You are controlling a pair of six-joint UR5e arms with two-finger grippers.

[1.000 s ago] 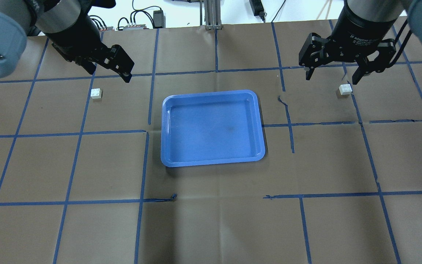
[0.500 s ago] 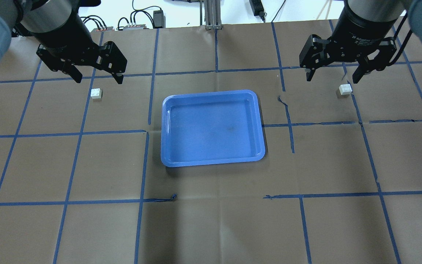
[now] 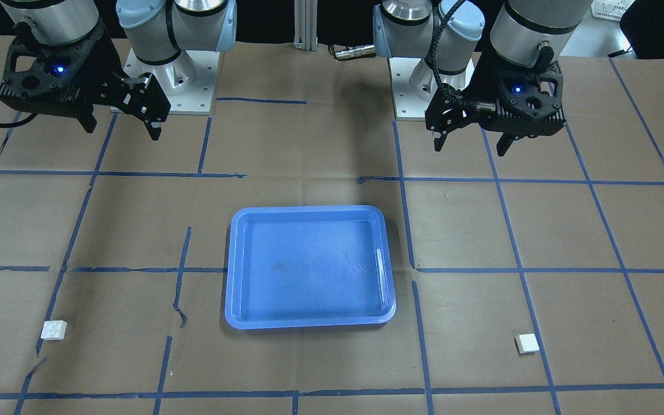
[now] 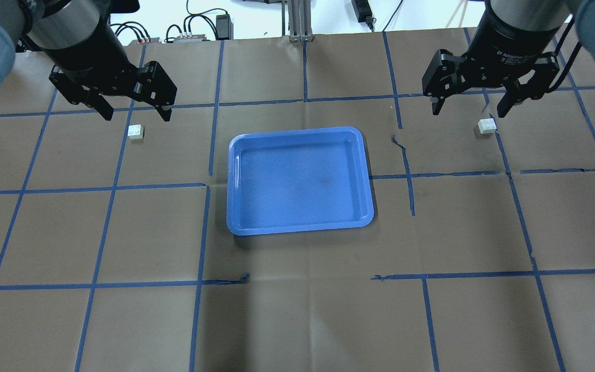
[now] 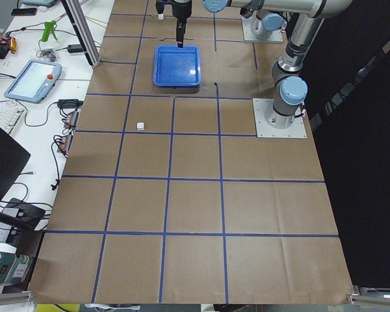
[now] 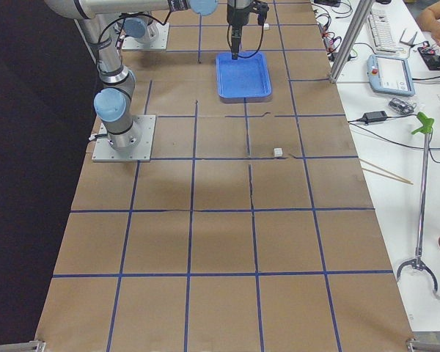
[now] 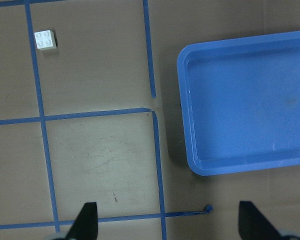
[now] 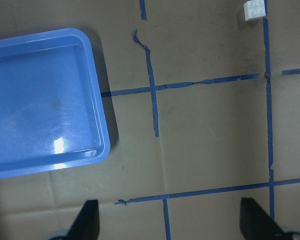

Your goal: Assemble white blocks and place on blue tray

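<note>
Cropped in my wrist views.
Top edge clips one white block; side edges cut the blue tray.

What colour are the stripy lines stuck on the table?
Blue. The tape lines criss-cross the brown table; they show clearest in the overhead exterior view.
</note>
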